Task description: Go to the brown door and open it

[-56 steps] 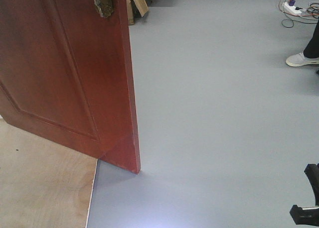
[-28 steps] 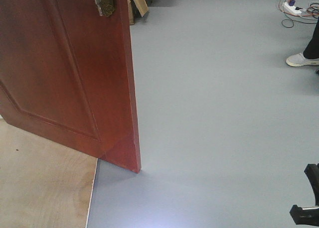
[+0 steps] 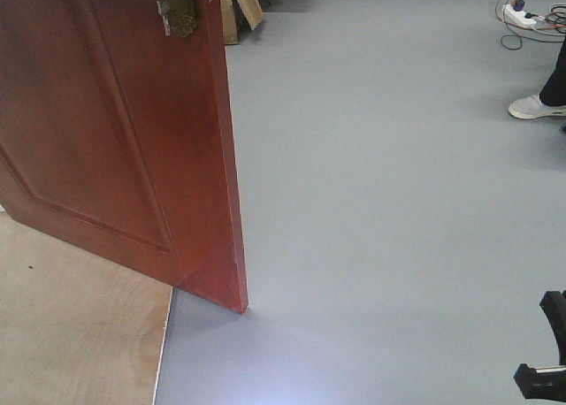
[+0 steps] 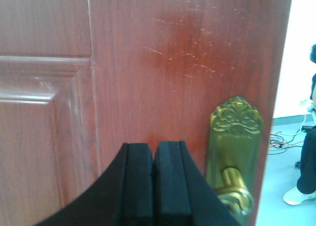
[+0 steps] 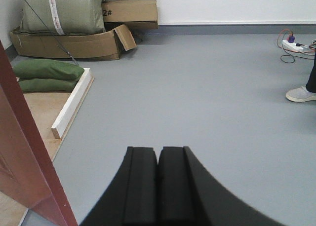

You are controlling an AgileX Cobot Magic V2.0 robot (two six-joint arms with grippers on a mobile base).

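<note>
The brown door (image 3: 106, 131) stands ajar at the left of the front view, its free edge facing me, with a brass lock plate (image 3: 179, 7) near the top. In the left wrist view the door (image 4: 148, 63) fills most of the frame. My left gripper (image 4: 154, 146) is shut and empty, its tips close against the door face, just left of the brass handle plate (image 4: 236, 137) and knob (image 4: 234, 184). My right gripper (image 5: 158, 150) is shut and empty over bare grey floor, with the door's edge (image 5: 24, 157) at its left.
Grey floor (image 3: 380, 184) stretches beyond the door. Plywood flooring (image 3: 71, 334) lies at the lower left. Cardboard boxes (image 5: 89, 38), green sacks (image 5: 47, 70) and a white beam (image 5: 71, 110) lie behind the door. A person's shoe (image 3: 535, 106) and a power strip (image 3: 520, 16) are at far right.
The door's free edge has swung slightly left and toward me in the front view, and the lock plate has shifted left. The right arm part at the lower right has not moved.
</note>
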